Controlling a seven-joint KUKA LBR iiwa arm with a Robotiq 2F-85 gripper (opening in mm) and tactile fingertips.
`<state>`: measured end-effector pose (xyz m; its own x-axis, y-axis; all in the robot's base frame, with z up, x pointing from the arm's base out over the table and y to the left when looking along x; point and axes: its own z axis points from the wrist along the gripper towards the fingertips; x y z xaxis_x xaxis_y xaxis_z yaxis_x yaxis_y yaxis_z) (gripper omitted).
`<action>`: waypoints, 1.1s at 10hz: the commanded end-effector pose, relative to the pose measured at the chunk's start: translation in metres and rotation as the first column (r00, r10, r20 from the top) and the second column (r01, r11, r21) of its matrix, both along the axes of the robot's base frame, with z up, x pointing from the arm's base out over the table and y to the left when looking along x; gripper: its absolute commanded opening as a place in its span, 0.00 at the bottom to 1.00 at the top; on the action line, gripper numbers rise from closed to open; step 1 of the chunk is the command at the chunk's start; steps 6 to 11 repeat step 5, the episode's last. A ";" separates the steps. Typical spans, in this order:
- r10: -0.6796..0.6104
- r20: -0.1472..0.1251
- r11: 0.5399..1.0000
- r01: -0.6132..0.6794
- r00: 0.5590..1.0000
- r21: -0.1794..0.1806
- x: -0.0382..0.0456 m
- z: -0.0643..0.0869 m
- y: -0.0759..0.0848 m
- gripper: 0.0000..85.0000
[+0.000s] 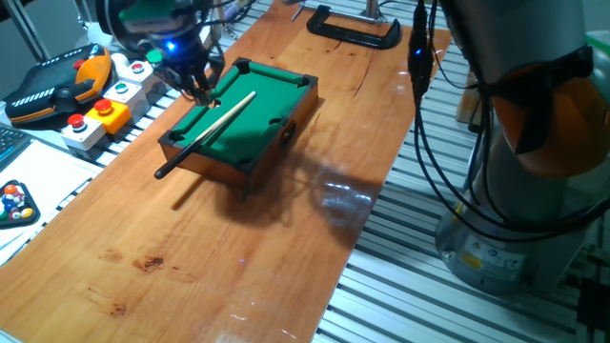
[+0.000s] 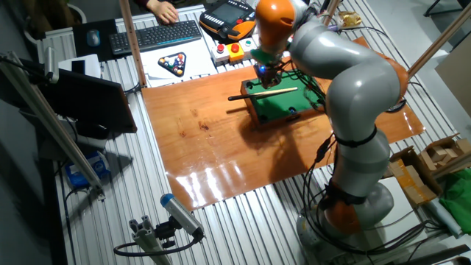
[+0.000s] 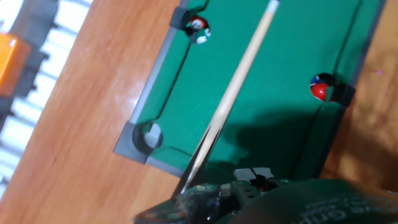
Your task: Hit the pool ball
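Observation:
The miniature green-felt pool table [image 1: 225, 168] stands on the wooden board; it also shows in the other fixed view [image 2: 285, 112]. A wooden cue [image 1: 215, 118] lies slantwise across the felt, its dark butt jutting over the near edge. In the hand view the dark-red pool ball [image 3: 198, 26] with a pale spot sits at a side pocket, left of the cue [image 3: 239, 81]. A second ball, red and blue [image 3: 319, 89], rests by the right rail. My gripper [image 1: 203, 92] hovers over the table's far-left side, fingers together and empty [image 3: 254, 177], beside the cue's butt half.
A black triangle of racked multicoloured balls [image 1: 15, 203] lies off the board to the left. A button box [image 1: 103, 107] and a teach pendant [image 1: 55, 88] sit behind the table. A black C-clamp [image 1: 353, 30] grips the board's far end. Cables [image 1: 431, 143] hang on the right.

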<state>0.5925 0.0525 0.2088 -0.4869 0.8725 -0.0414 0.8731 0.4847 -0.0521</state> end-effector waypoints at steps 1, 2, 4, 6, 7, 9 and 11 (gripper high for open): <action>0.461 0.008 0.887 -0.461 0.887 0.014 -0.0003 0.000 0.000 0.01; 0.476 0.009 0.879 -0.476 0.879 0.018 -0.0011 0.001 0.001 0.01; 0.480 0.015 0.877 -0.480 0.877 0.032 -0.0024 0.002 0.001 0.01; 0.473 0.019 0.880 -0.473 0.881 0.046 -0.0020 0.002 0.001 0.01; 0.473 0.019 0.880 -0.473 0.881 0.046 -0.0020 0.002 0.001 0.01; 0.473 0.019 0.880 -0.473 0.881 0.046 -0.0020 0.002 0.001 0.01; 0.473 0.019 0.880 -0.473 0.881 0.046 -0.0020 0.002 0.001 0.01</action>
